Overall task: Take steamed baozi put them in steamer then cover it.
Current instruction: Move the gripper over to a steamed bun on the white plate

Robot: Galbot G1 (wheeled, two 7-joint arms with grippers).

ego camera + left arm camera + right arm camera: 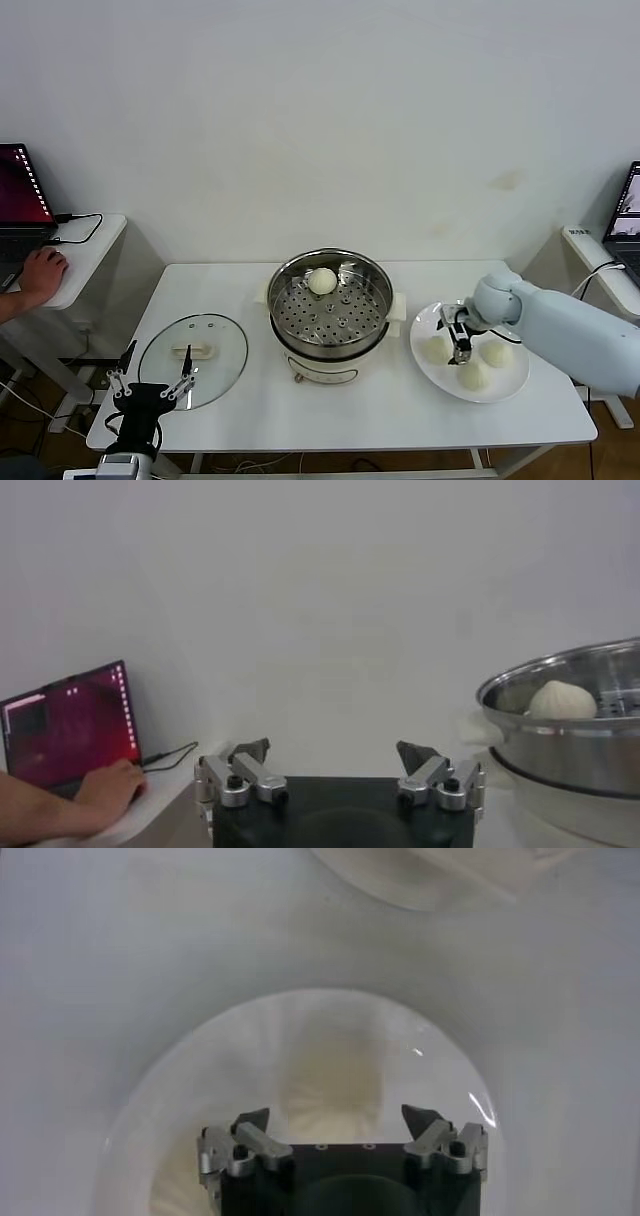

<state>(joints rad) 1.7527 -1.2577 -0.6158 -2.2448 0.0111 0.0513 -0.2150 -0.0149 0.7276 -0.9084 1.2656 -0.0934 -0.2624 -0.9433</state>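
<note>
One baozi (322, 281) sitting in steamer (375, 270); three on plate (424, 320); my right pincer (459, 341) hovering there spread, gripping nothing.

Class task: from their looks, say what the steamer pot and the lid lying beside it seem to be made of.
Steamer pot: likely stainless steel; shiny, mirror-like wall and perforated tray. Lid: apparently clear glass, since the table shows through it, with a metal rim and a cream handle, probably plastic.

Right claw (460, 340) lowered, fingers spread, left claw (152, 382) parked high, fingers wide apart
</note>
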